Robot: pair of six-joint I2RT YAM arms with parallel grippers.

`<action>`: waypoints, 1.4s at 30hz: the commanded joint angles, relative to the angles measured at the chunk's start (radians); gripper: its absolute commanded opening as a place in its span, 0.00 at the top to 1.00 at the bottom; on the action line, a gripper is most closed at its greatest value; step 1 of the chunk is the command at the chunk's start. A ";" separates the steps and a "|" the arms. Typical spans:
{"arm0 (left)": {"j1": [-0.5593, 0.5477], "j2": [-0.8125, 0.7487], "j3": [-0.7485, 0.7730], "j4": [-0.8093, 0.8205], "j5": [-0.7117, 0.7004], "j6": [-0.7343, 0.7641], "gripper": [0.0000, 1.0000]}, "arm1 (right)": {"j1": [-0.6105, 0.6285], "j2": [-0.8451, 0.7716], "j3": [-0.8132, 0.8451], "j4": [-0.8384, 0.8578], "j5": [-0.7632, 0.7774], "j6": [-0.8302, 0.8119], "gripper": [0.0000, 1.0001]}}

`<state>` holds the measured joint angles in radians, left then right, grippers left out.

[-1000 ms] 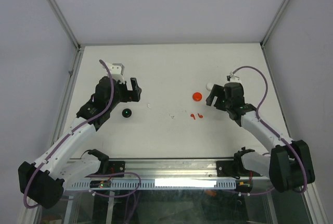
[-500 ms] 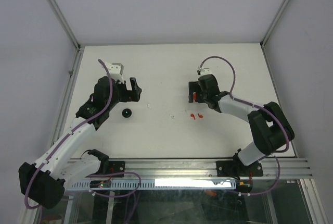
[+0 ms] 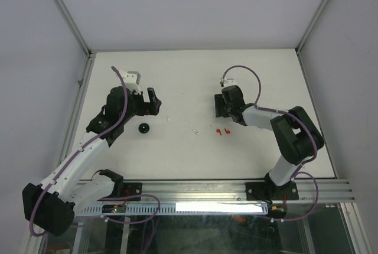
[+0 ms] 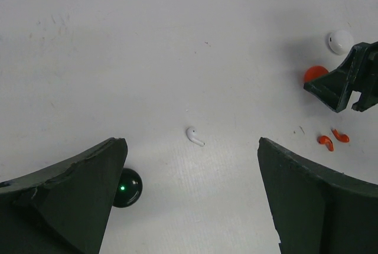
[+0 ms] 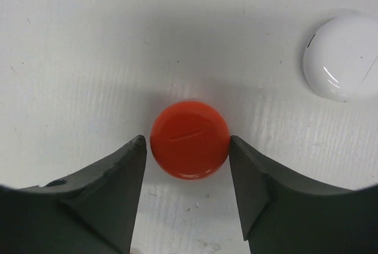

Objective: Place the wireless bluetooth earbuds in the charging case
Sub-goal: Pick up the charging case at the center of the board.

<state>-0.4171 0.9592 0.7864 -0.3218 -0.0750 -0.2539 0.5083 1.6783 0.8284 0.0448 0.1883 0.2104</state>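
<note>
Hovering over the worktop with left fingers spread wide; white earbud ahead between them, black case beside one. Bracketing the red case closely with right fingers; cannot tell whether clamped. Two red earbuds just short of those fingers, white case beyond.

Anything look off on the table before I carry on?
Nothing is spilled or damaged. One oddity: the red case, flanked by the right fingers, looks shut, and so does the white case, while two red earbuds and two white earbuds lie loose on the table.
</note>
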 commanded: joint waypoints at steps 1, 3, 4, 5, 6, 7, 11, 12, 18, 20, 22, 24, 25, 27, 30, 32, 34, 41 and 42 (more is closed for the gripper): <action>0.011 0.002 0.001 0.042 0.043 -0.014 0.02 | 0.005 0.008 0.015 0.068 -0.013 -0.016 0.43; 0.012 0.008 0.002 0.045 0.062 -0.013 0.02 | 0.006 0.003 0.009 0.069 -0.013 -0.016 0.49; 0.012 0.013 0.002 0.047 0.072 -0.014 0.02 | 0.009 -0.002 0.005 0.068 -0.013 -0.017 0.51; 0.011 0.018 0.004 0.047 0.080 -0.017 0.02 | 0.013 -0.011 0.000 0.068 -0.014 -0.017 0.53; 0.012 0.024 0.006 0.047 0.089 -0.020 0.02 | 0.018 -0.020 -0.005 0.069 -0.015 -0.017 0.57; 0.012 0.029 0.007 0.048 0.100 -0.024 0.02 | 0.021 -0.031 -0.009 0.070 -0.017 -0.018 0.60; 0.012 0.040 0.011 0.066 0.151 -0.064 0.03 | 0.045 -0.099 -0.035 0.082 -0.030 -0.001 0.62; 0.012 0.039 0.006 0.080 0.171 -0.079 0.03 | 0.052 -0.119 -0.043 0.090 -0.032 0.007 0.62; 0.011 0.046 -0.040 0.195 0.270 -0.199 0.06 | 0.124 -0.247 -0.113 0.209 -0.065 0.024 0.62; 0.012 0.057 -0.049 0.237 0.304 -0.240 0.08 | 0.153 -0.272 -0.140 0.267 -0.080 0.012 0.62; 0.010 0.069 -0.058 0.271 0.334 -0.280 0.10 | 0.185 -0.290 -0.165 0.322 -0.084 0.001 0.62; 0.009 0.085 -0.064 0.302 0.369 -0.314 0.12 | 0.221 -0.302 -0.183 0.378 -0.085 -0.001 0.62; 0.008 0.097 -0.064 0.316 0.386 -0.325 0.13 | 0.238 -0.306 -0.190 0.402 -0.085 -0.001 0.62; 0.001 0.121 -0.062 0.334 0.409 -0.344 0.15 | 0.281 -0.312 -0.195 0.446 -0.085 -0.001 0.62; -0.018 0.151 -0.065 0.367 0.422 -0.374 0.18 | 0.345 -0.318 -0.208 0.522 -0.083 -0.102 0.61; -0.036 0.165 -0.071 0.396 0.421 -0.393 0.20 | 0.379 -0.319 -0.212 0.562 -0.074 -0.134 0.60; -0.056 0.181 -0.075 0.417 0.414 -0.410 0.23 | 0.404 -0.318 -0.210 0.589 -0.067 -0.155 0.60; -0.098 0.206 -0.099 0.480 0.405 -0.441 0.31 | 0.443 -0.333 -0.219 0.665 -0.045 -0.145 0.60; -0.100 0.205 -0.105 0.489 0.406 -0.444 0.32 | 0.446 -0.336 -0.222 0.674 -0.046 -0.143 0.60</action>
<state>-0.5053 1.1725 0.6987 0.0608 0.3172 -0.6582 0.9401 1.3895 0.6106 0.5800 0.1162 0.0837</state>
